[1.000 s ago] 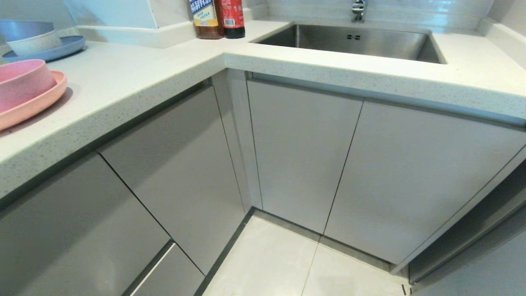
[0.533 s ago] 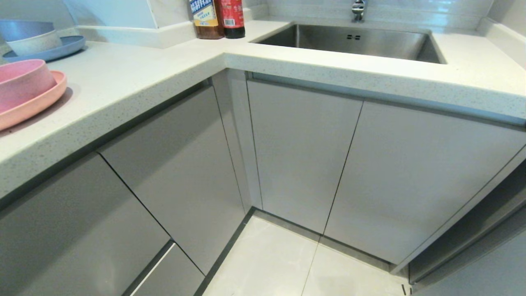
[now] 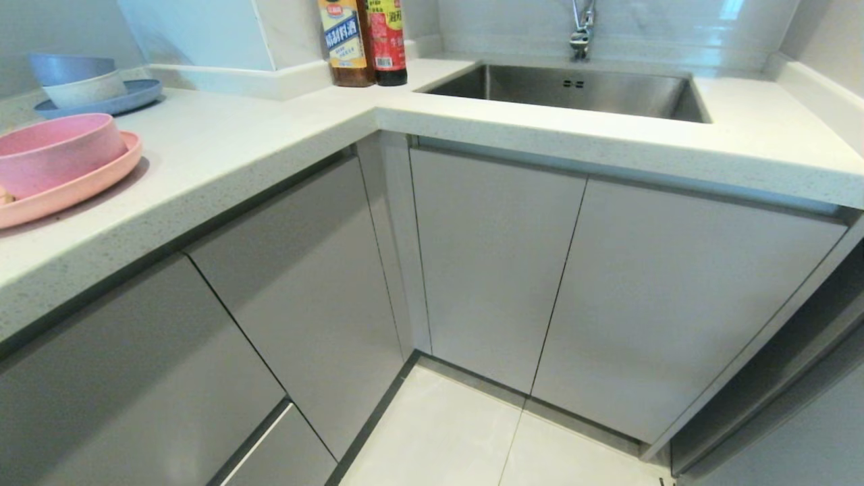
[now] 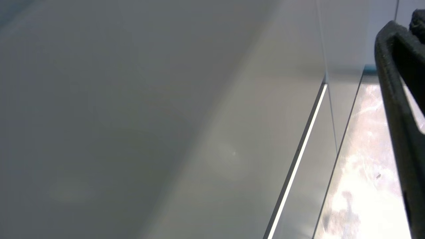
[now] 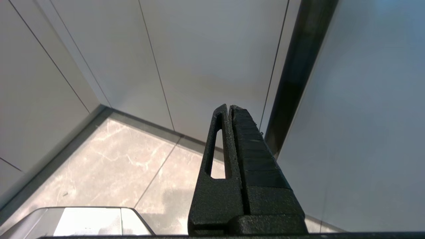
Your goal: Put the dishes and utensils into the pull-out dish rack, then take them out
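The dishes sit on the white counter (image 3: 223,142) at the left: a pink bowl (image 3: 57,152) rests on a wide pink plate (image 3: 81,185). The utensils and the pull-out dish rack are out of view; every grey cabinet front (image 3: 493,256) below the counter is closed. Neither arm shows in the head view. My right gripper (image 5: 229,108) hangs low over the floor tiles by the cabinets, shut and empty. My left gripper (image 4: 410,25) shows only as one dark finger (image 4: 393,109) beside a cabinet panel, holding nothing I can see.
A blue plate with stacked bowls (image 3: 98,94) stands at the back left of the counter. Two sauce bottles (image 3: 364,40) stand in the corner beside the steel sink (image 3: 574,88). A dark gap (image 3: 776,378) runs beside the right-hand cabinet. Pale floor tiles (image 3: 459,439) lie below.
The whole head picture has shifted: counter and cabinets sit lower in the frame and more wall shows. The camera moved; the dishes and both arms stayed put.
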